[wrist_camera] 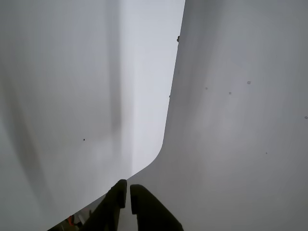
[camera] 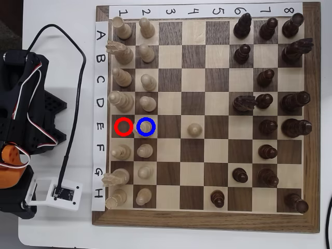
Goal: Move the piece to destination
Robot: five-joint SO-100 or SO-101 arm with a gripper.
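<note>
— Where's the arm?
— The arm (camera: 21, 129) sits left of the board (camera: 207, 220). In the wrist view the gripper (wrist_camera: 129, 192) is nearly closed and empty.
— And the piece?
— The piece (camera: 146, 127) seems to stand on the destination (camera: 154, 135), inside the blue ring, right of the red ring (camera: 123, 127).

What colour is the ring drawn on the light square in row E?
Blue ring, clearest in the overhead view.
</note>
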